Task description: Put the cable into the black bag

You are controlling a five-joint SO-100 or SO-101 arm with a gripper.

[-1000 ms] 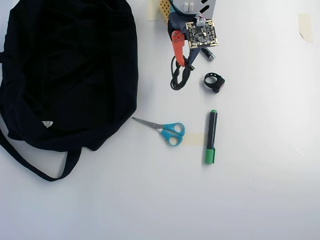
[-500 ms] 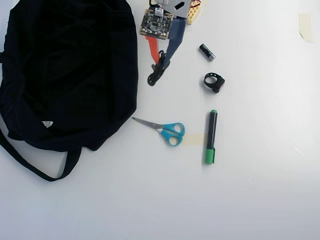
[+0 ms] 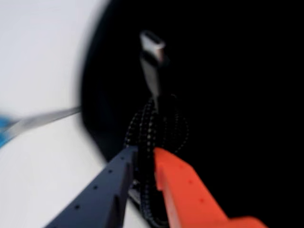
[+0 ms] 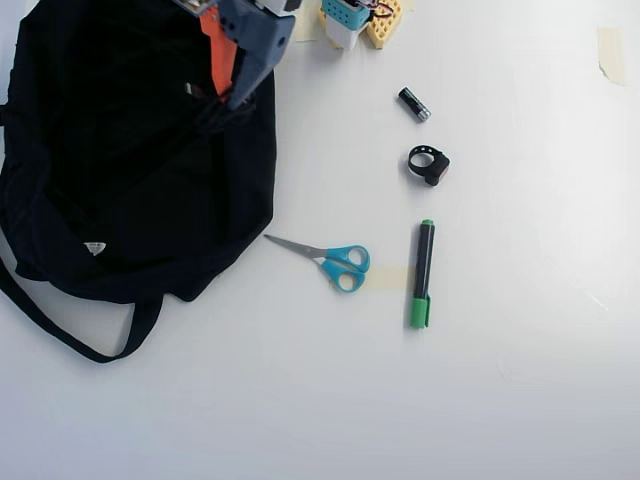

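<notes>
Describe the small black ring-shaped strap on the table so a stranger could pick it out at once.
In the overhead view, start at the big black bag on the left and look right across the white table. Above the tip of the green-capped marker and below the little battery lies the strap. It is the only closed loop there, black with a thicker block on one side.

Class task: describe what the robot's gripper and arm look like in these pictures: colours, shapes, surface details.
The gripper has two differently coloured fingers: one bright orange finger, one dark blue-grey finger, both flat, wedge-shaped plastic with rows of small dimples. In the overhead view the gripper shows the same orange and blue-grey parts, and the arm's base at the top edge has yellow and light blue perforated parts.
</notes>
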